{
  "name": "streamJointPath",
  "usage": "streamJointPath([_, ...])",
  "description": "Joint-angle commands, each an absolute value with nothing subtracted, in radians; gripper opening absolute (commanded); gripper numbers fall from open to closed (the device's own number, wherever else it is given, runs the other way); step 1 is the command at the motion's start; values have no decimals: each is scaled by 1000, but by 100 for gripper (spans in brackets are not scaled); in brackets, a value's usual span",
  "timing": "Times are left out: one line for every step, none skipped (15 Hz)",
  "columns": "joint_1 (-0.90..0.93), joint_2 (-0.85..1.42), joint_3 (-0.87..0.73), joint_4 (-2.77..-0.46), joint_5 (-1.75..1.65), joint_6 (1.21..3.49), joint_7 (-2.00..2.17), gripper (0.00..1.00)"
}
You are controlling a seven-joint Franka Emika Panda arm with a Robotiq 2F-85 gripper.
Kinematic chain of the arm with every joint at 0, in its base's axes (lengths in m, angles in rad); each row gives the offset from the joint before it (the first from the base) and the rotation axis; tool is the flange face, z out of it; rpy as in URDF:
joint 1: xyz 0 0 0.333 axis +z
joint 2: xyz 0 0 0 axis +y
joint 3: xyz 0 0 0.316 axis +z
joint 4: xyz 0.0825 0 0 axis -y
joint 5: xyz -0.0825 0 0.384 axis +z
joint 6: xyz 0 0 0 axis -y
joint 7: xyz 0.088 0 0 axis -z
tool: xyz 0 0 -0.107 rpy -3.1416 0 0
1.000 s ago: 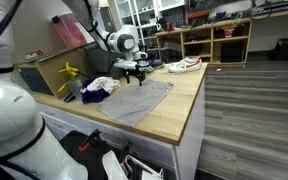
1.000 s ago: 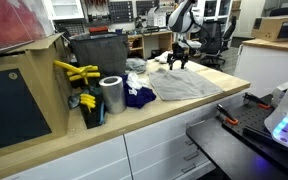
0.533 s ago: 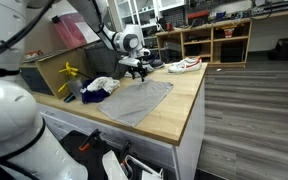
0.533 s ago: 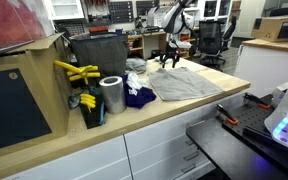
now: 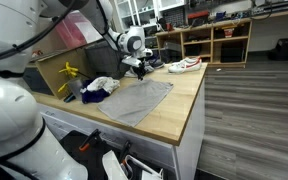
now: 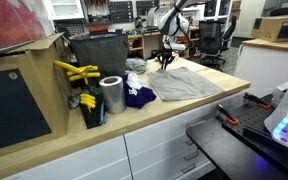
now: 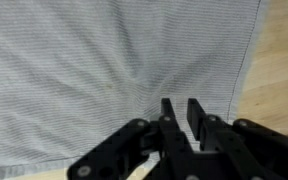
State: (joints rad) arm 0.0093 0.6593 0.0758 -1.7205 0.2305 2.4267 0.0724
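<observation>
A grey cloth (image 5: 139, 100) (image 6: 189, 83) lies spread flat on the wooden countertop (image 5: 187, 108). My gripper (image 5: 137, 72) (image 6: 165, 62) is above the cloth's far edge, near the back of the counter. In the wrist view the cloth (image 7: 84, 60) fills the picture, and its folds run in toward my gripper (image 7: 182, 103). The black fingers (image 7: 170, 112) stand close together with only a narrow gap between them, holding nothing. A strip of bare wood (image 7: 282, 70) shows to the right of the cloth.
A heap of blue and white clothes (image 5: 99, 88) (image 6: 139, 95) lies beside the cloth. A silver cylinder (image 6: 111, 95), yellow tools (image 6: 76, 72) and a dark bin (image 6: 96, 55) stand at one end. A white shoe (image 5: 184, 65) rests at the counter's far end.
The gripper has come over the cloth's far edge and its jaws have drawn together from wide open to about a quarter open.
</observation>
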Motion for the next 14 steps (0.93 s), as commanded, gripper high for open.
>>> streamJointPath([8, 729, 91, -1642, 271, 2424, 111, 0])
streamJointPath([8, 747, 95, -1624, 279, 2424, 118, 0])
streamJointPath([9, 764, 99, -1608, 288, 2426, 121, 0])
streamJointPath([8, 781, 103, -1590, 296, 2425, 120, 0])
streamJointPath([11, 798, 106, -1572, 300, 2427, 125, 0])
streamJointPath([12, 813, 108, -1556, 304, 2427, 126, 0])
streamJointPath([16, 828, 107, -1539, 301, 2429, 134, 0])
streamJointPath([19, 843, 107, -1524, 298, 2430, 139, 0])
streamJointPath([23, 858, 105, -1510, 294, 2433, 143, 0])
streamJointPath([28, 875, 101, -1494, 288, 2434, 150, 0])
streamJointPath([28, 889, 102, -1480, 288, 2430, 152, 0])
streamJointPath([27, 901, 104, -1466, 289, 2426, 153, 0])
streamJointPath([24, 907, 109, -1455, 293, 2419, 149, 0])
streamJointPath([19, 913, 116, -1447, 299, 2411, 144, 0])
